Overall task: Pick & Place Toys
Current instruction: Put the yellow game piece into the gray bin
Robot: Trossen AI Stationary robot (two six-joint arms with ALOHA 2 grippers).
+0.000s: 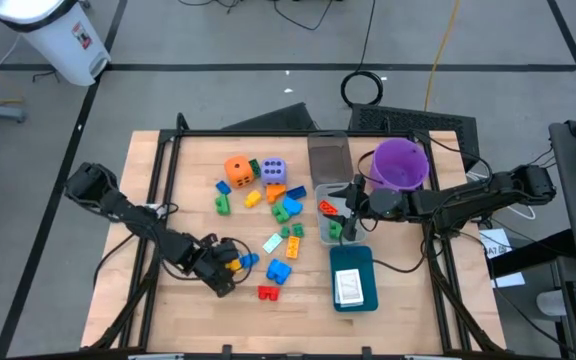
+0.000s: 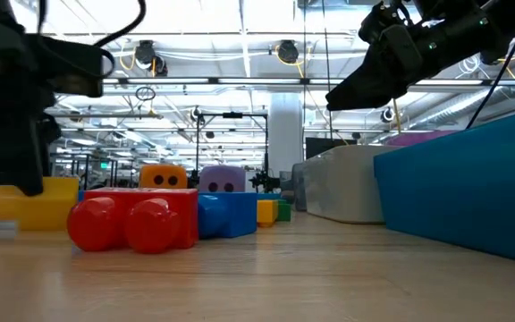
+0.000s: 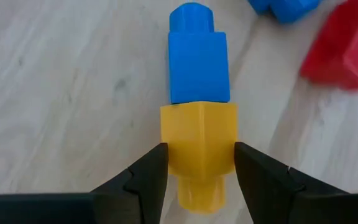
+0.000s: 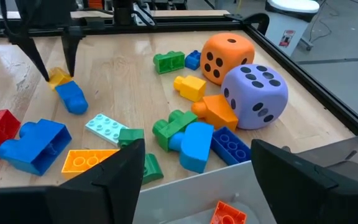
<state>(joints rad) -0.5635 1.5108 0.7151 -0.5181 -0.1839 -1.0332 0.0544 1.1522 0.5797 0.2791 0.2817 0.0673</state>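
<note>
The left gripper (image 3: 196, 168), at the lower left of the high view, pinched a yellow block (image 3: 199, 146) joined end to end with a blue block (image 3: 198, 59) on the wooden surface (image 1: 198, 170). The right gripper (image 4: 191, 171) hovered with its fingers spread over the clear bin (image 1: 320, 192) at centre right. Other toys, with the orange die (image 1: 238, 169) and lavender die (image 1: 273, 170), lay mid-frame.

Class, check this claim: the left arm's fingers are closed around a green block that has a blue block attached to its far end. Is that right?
Not quite. The block between the left gripper fingers is yellow, not green, as the left wrist view shows. The blue block is attached at its far end.
</note>
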